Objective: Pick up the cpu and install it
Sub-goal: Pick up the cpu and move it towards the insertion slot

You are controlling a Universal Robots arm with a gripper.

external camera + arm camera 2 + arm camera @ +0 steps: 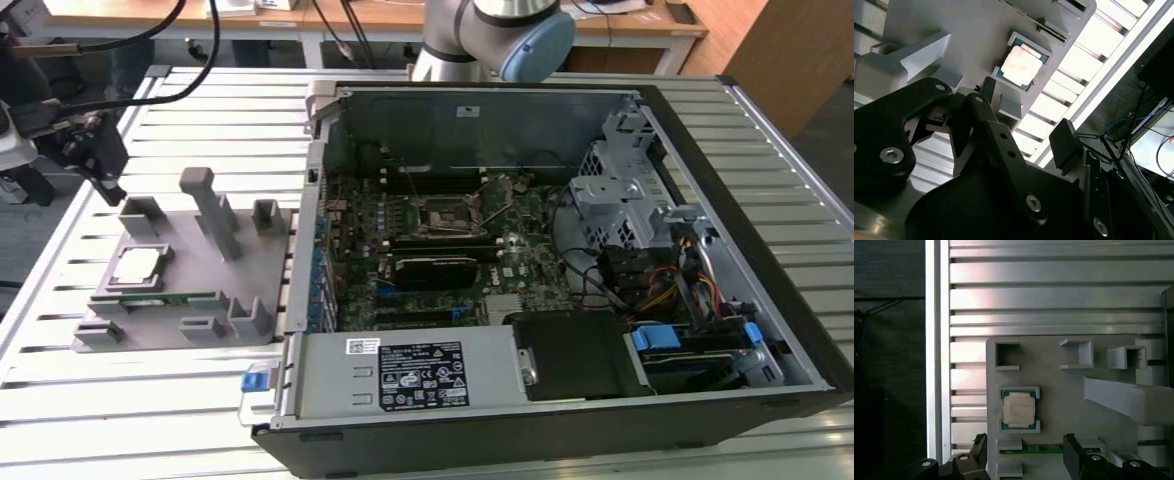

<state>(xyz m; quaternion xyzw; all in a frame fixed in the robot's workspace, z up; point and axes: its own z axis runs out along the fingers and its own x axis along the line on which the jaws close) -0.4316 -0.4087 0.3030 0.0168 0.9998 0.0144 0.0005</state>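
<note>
Claw (1025,444) spread wide, nothing in it, hanging over grey tray (1064,385), no contact that I see. Cpu (1019,409) lies just past fingertips, roughly centred btwn them, flat in its pocket.

My worry: chip thin, little edge to grab, so fingers may clamp pocket walls or tip it askew. Green memory stick (1046,449) lies nearer claw than chip and tall post (1126,397) off to one side; either could snag.

Cpu: small square, silvery top, green rim.
</note>
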